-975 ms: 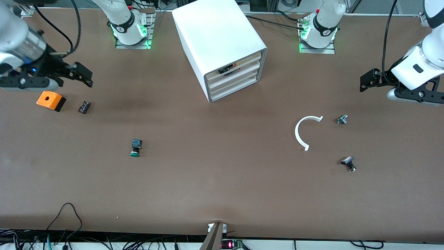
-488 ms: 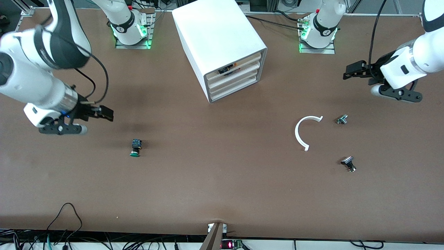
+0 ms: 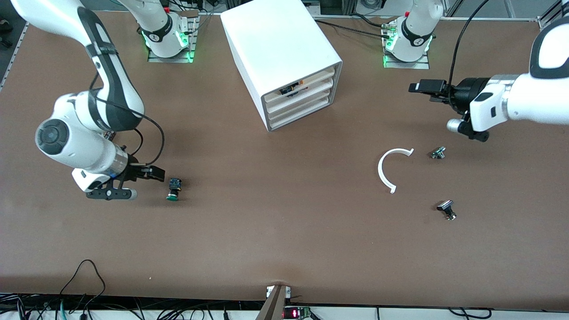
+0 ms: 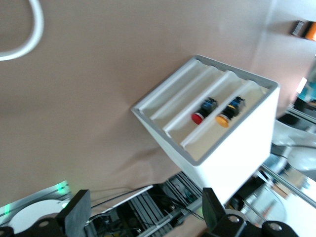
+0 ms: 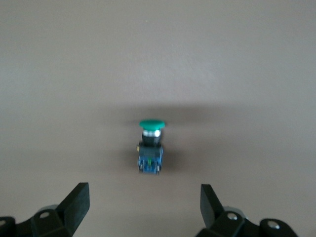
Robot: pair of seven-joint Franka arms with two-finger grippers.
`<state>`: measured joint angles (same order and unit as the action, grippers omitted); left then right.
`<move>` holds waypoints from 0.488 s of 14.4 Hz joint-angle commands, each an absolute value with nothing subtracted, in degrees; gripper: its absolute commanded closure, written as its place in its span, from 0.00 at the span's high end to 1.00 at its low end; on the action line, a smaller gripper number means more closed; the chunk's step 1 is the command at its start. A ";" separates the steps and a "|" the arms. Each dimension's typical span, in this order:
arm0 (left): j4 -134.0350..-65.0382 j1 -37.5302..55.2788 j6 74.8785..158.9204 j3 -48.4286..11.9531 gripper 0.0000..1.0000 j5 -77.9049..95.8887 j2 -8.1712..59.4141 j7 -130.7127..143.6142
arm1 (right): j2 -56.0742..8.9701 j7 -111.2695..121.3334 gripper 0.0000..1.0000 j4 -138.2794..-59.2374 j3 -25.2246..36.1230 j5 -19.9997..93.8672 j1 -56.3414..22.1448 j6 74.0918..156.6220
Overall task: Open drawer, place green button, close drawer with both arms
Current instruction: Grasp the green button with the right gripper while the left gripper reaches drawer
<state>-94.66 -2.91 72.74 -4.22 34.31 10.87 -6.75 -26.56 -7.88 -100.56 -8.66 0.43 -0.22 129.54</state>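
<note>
Right gripper (image 3: 156,173) hangs well above the bench (image 3: 275,231), jaws spread wide and empty, just beside the button (image 3: 174,189), which lies at its 3 o'clock in the front view. In the right wrist view the button (image 5: 150,145) lies on its side between the two open fingers (image 5: 76,205) without touching either, green cap pointing away from the wrist. Left gripper (image 3: 426,86) is also wide and empty, up over the bench at the left arm's end, aimed toward the cabinet (image 3: 284,58) at its 9 o'clock. All four tiers are shut, including the drawer (image 3: 298,108) low in the stack. At the left gripper's 6 o'clock, a white curved piece (image 3: 386,169) lies on the bench, with a small metal part (image 3: 438,153) and a black-and-silver piece (image 3: 446,209) near it.
</note>
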 commanded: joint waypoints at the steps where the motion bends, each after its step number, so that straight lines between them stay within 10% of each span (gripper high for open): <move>1: -93.87 -2.99 70.76 -4.39 0.99 40.23 16.50 -16.31 | -30.04 -3.09 0.99 -104.40 -8.61 0.53 -0.18 139.45; 7: -95.09 -3.16 76.19 -4.31 0.99 49.56 25.65 -38.54 | -34.45 -0.97 0.99 -106.17 -8.61 0.44 -0.53 144.32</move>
